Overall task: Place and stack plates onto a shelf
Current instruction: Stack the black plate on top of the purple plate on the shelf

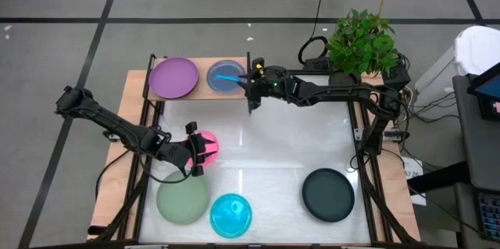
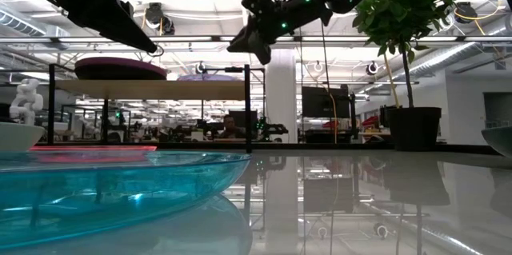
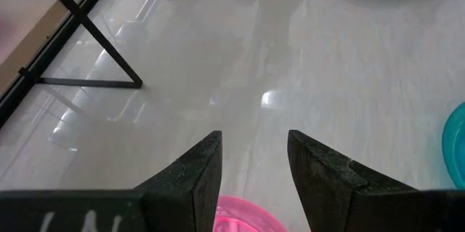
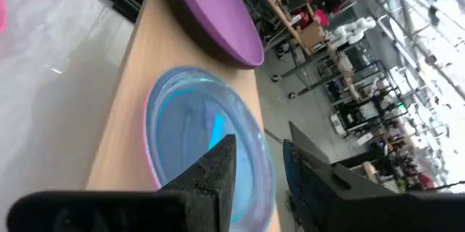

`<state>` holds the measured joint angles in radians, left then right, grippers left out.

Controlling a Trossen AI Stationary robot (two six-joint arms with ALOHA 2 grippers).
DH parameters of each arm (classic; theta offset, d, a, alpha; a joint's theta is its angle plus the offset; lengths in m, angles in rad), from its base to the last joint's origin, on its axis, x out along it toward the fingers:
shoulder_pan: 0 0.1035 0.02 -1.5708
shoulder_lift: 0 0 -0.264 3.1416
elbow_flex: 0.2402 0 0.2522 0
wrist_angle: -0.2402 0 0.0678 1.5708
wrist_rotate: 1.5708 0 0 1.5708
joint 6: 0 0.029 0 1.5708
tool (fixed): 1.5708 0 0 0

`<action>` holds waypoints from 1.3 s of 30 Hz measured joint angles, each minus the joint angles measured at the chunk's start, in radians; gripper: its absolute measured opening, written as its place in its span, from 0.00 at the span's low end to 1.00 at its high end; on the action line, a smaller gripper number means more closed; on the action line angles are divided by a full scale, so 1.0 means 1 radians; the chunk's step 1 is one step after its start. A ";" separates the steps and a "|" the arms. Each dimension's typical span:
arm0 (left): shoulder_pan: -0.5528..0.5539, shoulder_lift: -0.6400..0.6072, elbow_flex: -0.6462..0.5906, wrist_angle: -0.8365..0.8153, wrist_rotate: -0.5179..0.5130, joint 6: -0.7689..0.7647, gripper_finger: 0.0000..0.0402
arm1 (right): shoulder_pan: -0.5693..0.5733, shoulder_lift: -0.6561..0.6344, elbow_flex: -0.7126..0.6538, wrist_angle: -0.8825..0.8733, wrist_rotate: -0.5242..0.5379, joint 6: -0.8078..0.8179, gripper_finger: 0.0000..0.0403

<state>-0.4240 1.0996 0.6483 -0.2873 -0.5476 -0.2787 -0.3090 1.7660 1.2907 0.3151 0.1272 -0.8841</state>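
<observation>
Right gripper [image 1: 251,85] hangs over the right end of the shelf [image 1: 200,97], jaws parted w/ nothing between them. Directly under/just beyond its fingertips sits a small translucent blue dish with a thin cyan strip in it. The dish rests flat on the wood, apart from the gripper in the right wrist view. Just beside it on the shelf's left half lies the purple plate [image 1: 173,77], rims near each other but whether touching can't be told.

Left gripper [image 1: 195,149] is well above the table's left side, jaws apart and empty, fingertips high above a pink plate [image 1: 208,144]. In the left wrist view that pink rim [image 3: 243,216] shows between the fingers [image 3: 196,181], so the plate lies below the claw. Probably next pickup; left arm is far nearer to it than the right.

Round plates, so no long axis; approach angle matters only at the rim. Near it: sage-green plate [image 1: 182,197] and cyan plate [image 1: 231,214] toward the front edge, both apart from the pink one. Black plate [image 1: 328,193] sits well apart at front right.

Room: centre of the table [image 1: 281,140] open. Shelf posts and the right arm across the shelf's right end narrow the path upward.
</observation>
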 joint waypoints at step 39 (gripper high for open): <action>-0.145 0.000 0.000 0.002 0.008 -0.216 0.41 | 0.719 -0.576 -0.409 -0.725 0.111 1.221 0.25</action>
<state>-0.5688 1.1000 0.6479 -0.2852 -0.5400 -0.4950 0.4104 1.1896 0.8821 -0.4099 0.2383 0.3371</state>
